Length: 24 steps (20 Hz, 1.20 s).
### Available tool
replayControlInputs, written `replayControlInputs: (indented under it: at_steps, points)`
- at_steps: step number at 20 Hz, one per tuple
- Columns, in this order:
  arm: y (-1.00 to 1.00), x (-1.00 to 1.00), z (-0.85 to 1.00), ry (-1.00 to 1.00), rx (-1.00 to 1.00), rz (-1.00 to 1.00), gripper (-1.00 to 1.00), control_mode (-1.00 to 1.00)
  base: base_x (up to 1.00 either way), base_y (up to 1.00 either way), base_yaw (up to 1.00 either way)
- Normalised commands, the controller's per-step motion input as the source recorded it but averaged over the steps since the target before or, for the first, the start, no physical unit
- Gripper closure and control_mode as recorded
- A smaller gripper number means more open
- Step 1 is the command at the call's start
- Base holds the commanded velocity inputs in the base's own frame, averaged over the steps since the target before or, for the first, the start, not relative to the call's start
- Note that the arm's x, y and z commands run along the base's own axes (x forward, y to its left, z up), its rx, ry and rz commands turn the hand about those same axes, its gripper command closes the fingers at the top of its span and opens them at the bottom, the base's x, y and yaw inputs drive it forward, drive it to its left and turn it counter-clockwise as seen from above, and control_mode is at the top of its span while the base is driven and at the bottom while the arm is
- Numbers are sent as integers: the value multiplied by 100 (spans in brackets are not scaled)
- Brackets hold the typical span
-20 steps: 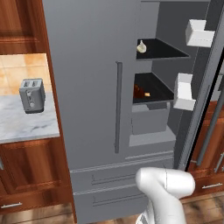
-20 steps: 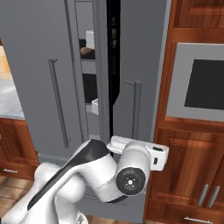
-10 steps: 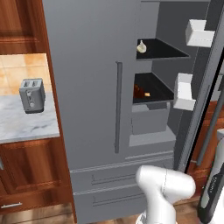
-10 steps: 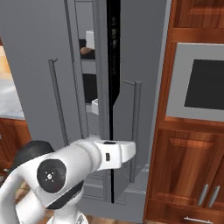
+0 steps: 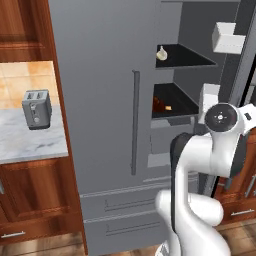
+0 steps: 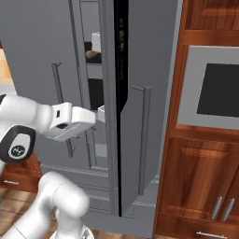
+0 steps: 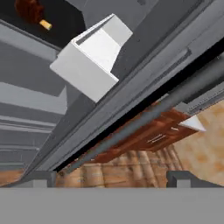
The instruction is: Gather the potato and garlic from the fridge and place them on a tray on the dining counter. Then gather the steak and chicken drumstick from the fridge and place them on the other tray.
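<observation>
Early stage: the fridge (image 5: 100, 100) stands with its right door ajar; the garlic (image 5: 161, 53) rests on the upper shelf, not yet taken. The gripper (image 7: 111, 177), jaws wide and empty, points toward the door's white bin (image 7: 89, 61). All 4 items remain to be moved.

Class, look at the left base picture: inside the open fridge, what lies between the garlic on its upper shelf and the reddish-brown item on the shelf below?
In the left base view, only the dark upper shelf and bare grey fridge interior separate the garlic from the reddish-brown item.
</observation>
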Motion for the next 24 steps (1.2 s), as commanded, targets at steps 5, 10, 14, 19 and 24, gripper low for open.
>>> replayControlInputs:
  at_steps: [5, 10, 14, 19, 24]
  points:
    - [74, 98, -54, 13, -46, -31, -100, -100, 0, 0, 0]
    - [2, 100, -64, -1, -55, -32, -100, -100, 0, 0, 0]
    - [-1, 98, -16, 2, -41, -29, -100, -100, 0, 0, 0]
    - [-11, 97, 30, 15, -32, -31, -100, -100, 0, 0, 0]
    - [10, 70, 29, 12, -27, -37, -100, -100, 0, 0, 0]
